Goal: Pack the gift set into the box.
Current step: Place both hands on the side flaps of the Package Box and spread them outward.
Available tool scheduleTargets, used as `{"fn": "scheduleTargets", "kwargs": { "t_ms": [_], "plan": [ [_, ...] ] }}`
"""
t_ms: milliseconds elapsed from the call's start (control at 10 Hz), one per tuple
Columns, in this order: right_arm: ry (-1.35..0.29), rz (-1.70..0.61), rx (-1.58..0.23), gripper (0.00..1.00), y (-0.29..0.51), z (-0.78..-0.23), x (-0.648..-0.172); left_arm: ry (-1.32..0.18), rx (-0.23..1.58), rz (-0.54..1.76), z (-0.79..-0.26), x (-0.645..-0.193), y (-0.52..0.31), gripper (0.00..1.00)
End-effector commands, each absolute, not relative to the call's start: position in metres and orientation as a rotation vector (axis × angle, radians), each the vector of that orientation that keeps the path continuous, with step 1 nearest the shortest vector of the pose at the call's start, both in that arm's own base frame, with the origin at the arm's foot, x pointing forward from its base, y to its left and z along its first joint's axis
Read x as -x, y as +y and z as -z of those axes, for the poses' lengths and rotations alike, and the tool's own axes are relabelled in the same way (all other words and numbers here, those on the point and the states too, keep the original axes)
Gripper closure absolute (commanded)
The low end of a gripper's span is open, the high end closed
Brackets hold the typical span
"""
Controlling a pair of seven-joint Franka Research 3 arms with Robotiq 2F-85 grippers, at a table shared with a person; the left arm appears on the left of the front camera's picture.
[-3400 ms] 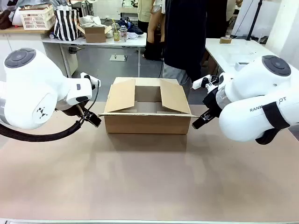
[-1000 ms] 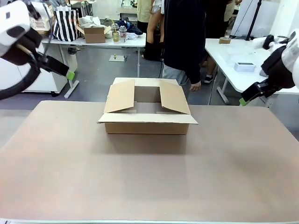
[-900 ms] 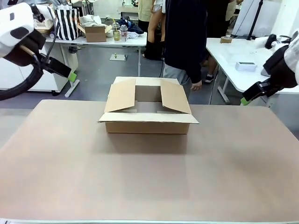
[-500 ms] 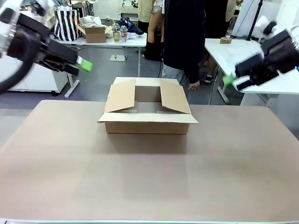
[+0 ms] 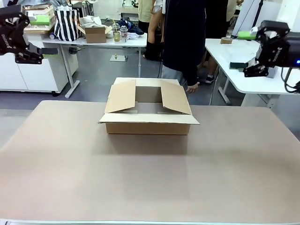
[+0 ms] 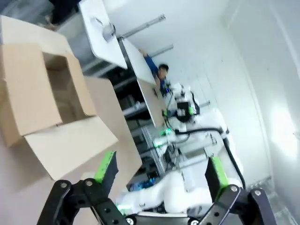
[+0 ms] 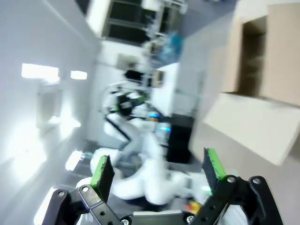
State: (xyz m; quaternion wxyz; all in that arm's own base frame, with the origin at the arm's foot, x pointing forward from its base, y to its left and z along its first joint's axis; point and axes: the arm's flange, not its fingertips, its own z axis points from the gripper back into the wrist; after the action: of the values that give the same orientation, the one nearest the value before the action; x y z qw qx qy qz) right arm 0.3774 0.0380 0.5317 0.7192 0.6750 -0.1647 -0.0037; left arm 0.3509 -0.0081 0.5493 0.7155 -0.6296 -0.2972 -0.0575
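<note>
The box (image 5: pixel 148 110) is a shallow brown carton at the table's middle, with its side flaps leaning up and its front flap folded out flat. It also appears in the left wrist view as the box (image 6: pixel 47 98) and, blurred, in the right wrist view as the box (image 7: pixel 267 56). My left gripper (image 5: pixel 47 38) hangs open high at the far left, pointing inward, with nothing between its fingers. My right gripper (image 5: pixel 241 50) is open high at the far right, also empty. Both are well clear of the box. The gift set is out of view.
A person in a dark top (image 5: pixel 185 33) stands just behind the box, one hand (image 5: pixel 191 87) hanging by the far edge. The brown table (image 5: pixel 150 178) spreads wide in front. White tables (image 5: pixel 234 61) and a smaller carton (image 5: pixel 95 33) stand farther back.
Both arms have risen from the box's side flaps and swung outward to the picture's upper corners. The grippers now point toward each other. The box has stayed put.
</note>
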Motion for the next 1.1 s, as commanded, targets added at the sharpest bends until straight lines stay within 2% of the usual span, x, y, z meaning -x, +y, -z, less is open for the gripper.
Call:
{"fn": "scheduleTargets", "kwargs": {
  "t_ms": [0,800,900,1000],
  "plan": [
    [-0.391,-0.091,-1.341,0.00,0.038,-0.540,-0.370,-0.620,1.394,0.207,-0.556,-0.346,-0.018,0.00],
    [-0.391,-0.091,-1.341,0.00,0.038,-0.540,-0.370,-0.620,1.394,0.207,-0.556,-0.346,-0.018,0.00],
    [-0.391,-0.091,-1.341,0.00,0.038,-0.540,-0.370,-0.595,1.372,0.189,-0.556,-0.341,-0.015,0.00],
    [-0.391,-0.091,-1.341,0.00,0.038,-0.540,-0.370,-0.491,1.297,0.136,-0.574,-0.340,-0.012,0.00]
  ]
}}
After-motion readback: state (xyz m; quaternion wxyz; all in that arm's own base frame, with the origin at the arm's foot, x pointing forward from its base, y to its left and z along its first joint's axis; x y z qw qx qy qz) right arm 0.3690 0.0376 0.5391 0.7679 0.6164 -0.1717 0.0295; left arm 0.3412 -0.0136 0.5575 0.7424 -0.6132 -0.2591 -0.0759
